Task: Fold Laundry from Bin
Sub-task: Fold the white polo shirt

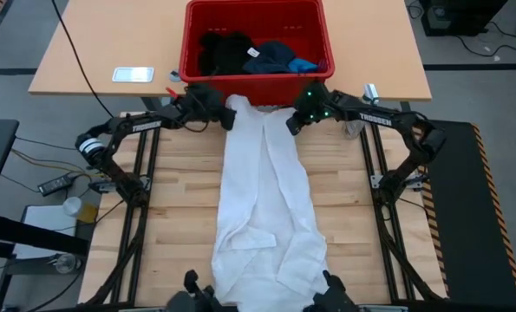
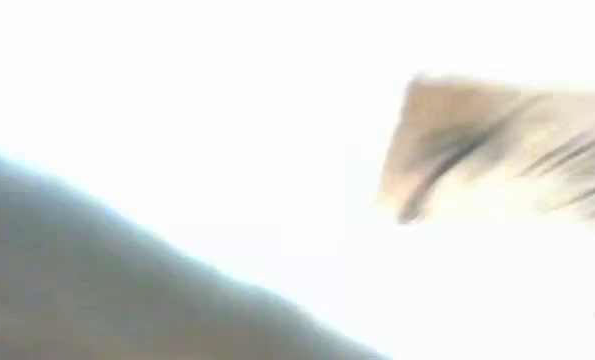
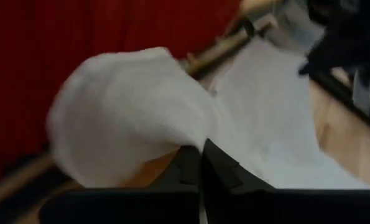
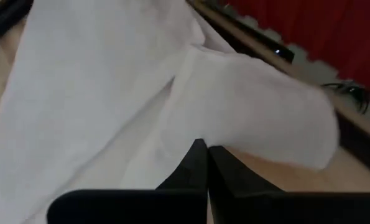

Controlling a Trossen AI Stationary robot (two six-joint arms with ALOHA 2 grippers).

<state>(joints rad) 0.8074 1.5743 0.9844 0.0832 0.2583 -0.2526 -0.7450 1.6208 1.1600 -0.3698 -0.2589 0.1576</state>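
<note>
A: Cloth first — where does the white garment [image 1: 266,195] lie?

B: Stretched lengthwise down the middle of the wooden surface [image 1: 175,186], from just in front of the red bin [image 1: 256,76] to the near edge, where it widens and bunches into folds.

A: Start at the left, then. What is the left gripper [image 1: 225,111] doing?

B: It sits at the far left corner of the garment, just in front of the bin's wall. In the left wrist view its fingers [image 3: 219,168] are pressed together with no gap, and a puffed fold of the white cloth [image 3: 132,112] rises from between them. So it is clamped on that corner.

A: And in the middle, the bin?

B: It stands on the lighter table [image 1: 110,48] beyond the wooden surface. Inside are a black garment [image 1: 223,52], a dark navy one [image 1: 271,57] with a white tag, and a small bright blue piece [image 1: 305,64] toward the bin's right side. Its front wall is just beyond the top of the white garment.

A: The right gripper [image 1: 292,124]?

B: At the far right corner of the same garment, mirrored to the left one. The right wrist view shows its fingers [image 4: 194,165] closed tight against each other, white cloth [image 4: 247,112] pinched and bulging above them.

A: Anything from the low view?

B: Nothing readable; it is washed out white with a blurred shape.

A: Anything else on the lighter table?

B: A small flat pale object [image 1: 133,74] left of the bin.
</note>
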